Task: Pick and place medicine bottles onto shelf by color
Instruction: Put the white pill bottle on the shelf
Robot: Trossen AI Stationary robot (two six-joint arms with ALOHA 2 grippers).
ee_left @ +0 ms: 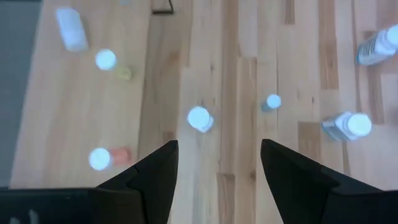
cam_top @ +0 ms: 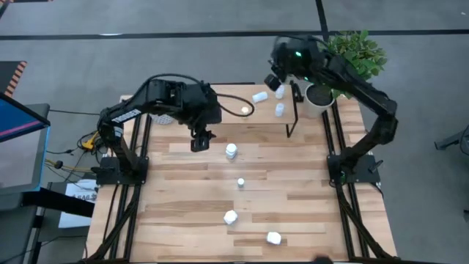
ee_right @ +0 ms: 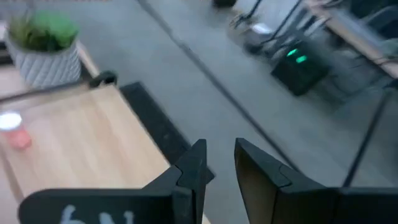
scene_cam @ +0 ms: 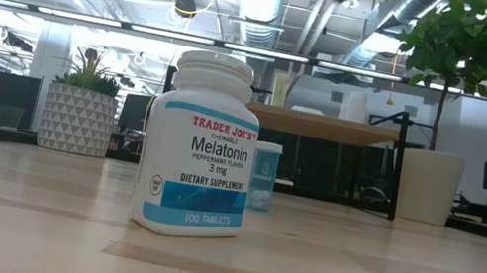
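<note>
Overhead, the left gripper (cam_top: pixel 199 141) hangs over the table's (cam_top: pixel 183 213) far-left part, just left of a white bottle (cam_top: pixel 231 151). Its wrist view shows the jaws about half open with nothing between the fingers (ee_left: pixel 155 171); that same bottle (ee_left: pixel 199 118) stands on the wood just beyond the gap.

Loose bottles on the table, from the high view:
- small blue bottle (cam_top: pixel 240 182), mid-table, near the white one
- white bottle (cam_top: pixel 230 217) toward the near edge
- white bottle (cam_top: pixel 274 237), standing close to the near edge

The shelf (cam_top: pixel 282 99) sits at the far side, right of centre, its black leg (cam_top: pixel 292 121) reaching down to the table. Three white bottles rest on it, one on its side (cam_top: pixel 260 96), two upright (cam_top: pixel 279 110).

The right gripper (cam_top: pixel 275 81) is up over the shelf's far edge. Its wrist view shows the fingers (ee_right: pixel 194 165) a little apart, empty, pointing past the table edge at grey floor; a white-capped red bottle (ee_right: pixel 13 129) and a patterned pot (ee_right: pixel 43 59) lie off to one side.

At table height, a Melatonin bottle (scene_cam: pixel 199 145) fills the foreground, the blue bottle (scene_cam: pixel 264 175) just behind it. The shelf top (scene_cam: pixel 326 126) shows farther back, with a white pot (scene_cam: pixel 430 186) and plant (scene_cam: pixel 461 44) to its right.
</note>
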